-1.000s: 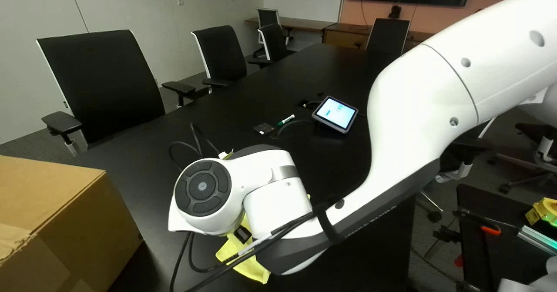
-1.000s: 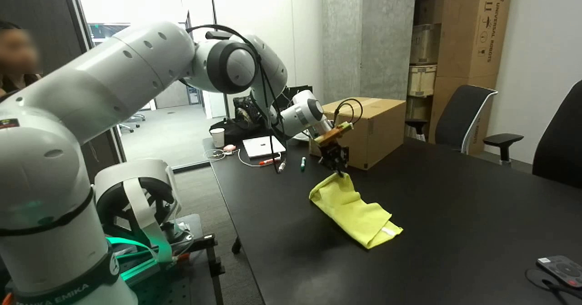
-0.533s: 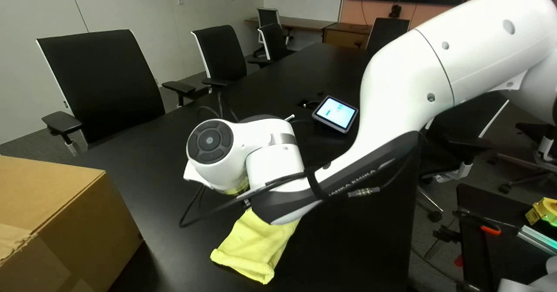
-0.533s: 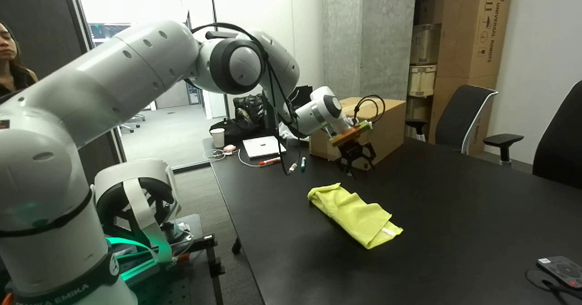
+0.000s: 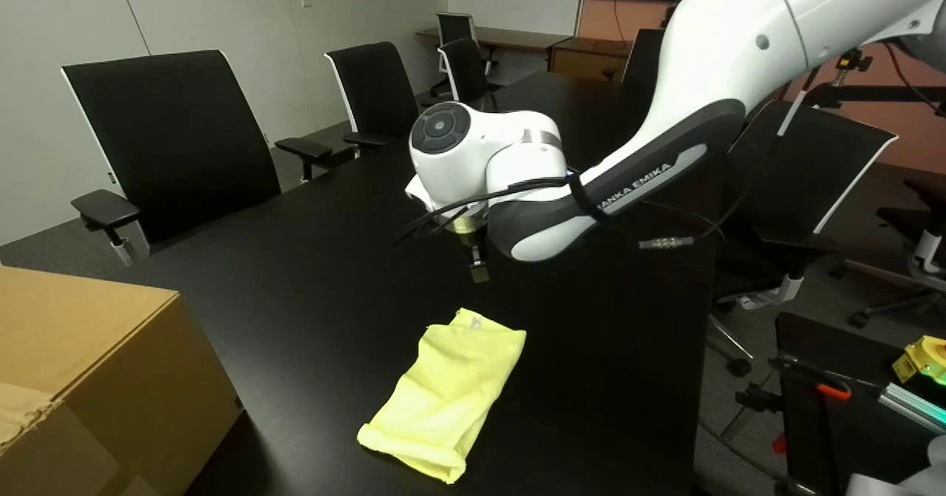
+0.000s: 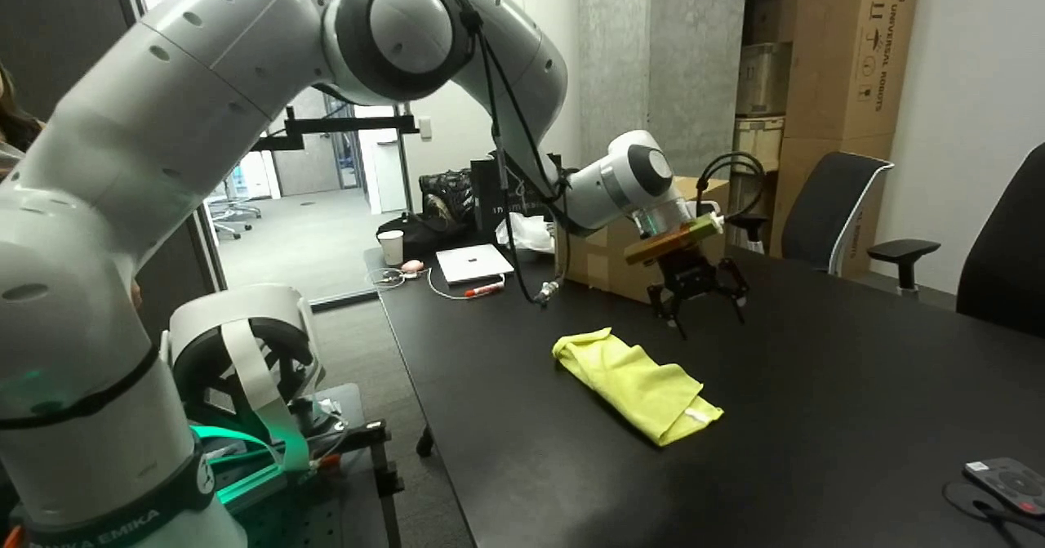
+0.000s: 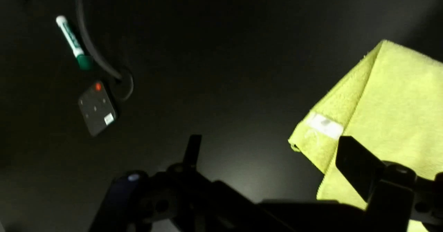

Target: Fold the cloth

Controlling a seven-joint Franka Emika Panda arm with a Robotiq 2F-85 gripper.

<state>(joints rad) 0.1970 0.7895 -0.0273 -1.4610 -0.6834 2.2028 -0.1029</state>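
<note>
The pincer (image 7: pixel 270 137) is being held above the desk (image 6: pixel 833 401) with its fingers (image 7: pixel 358 166) spread wide, only open space being framed between the tips. In the wrist view one finger is being seen across the cloth (image 7: pixel 398 114), yet in both exterior views a gap is being shown between the two; the height of the tips is not being shown clearly, dark fingers being set against dark desk. Near the pincer, the cloth is being borne by the desk, doubled into a long strip. In an exterior view its long axis is being slanted from the curled end (image 6: pixel 578 348) at upper left, pointed roughly toward the laptop (image 6: pixel 473 264), down to the end with the white tag (image 6: pixel 698 416) at lower right. The curled end is being shown nearer the cardboard box (image 5: pixel 140 378). Farther out, a green-capped marker (image 7: pixel 71 38) and a small dark device (image 7: pixel 98 109) are being carried by the desk.
</note>
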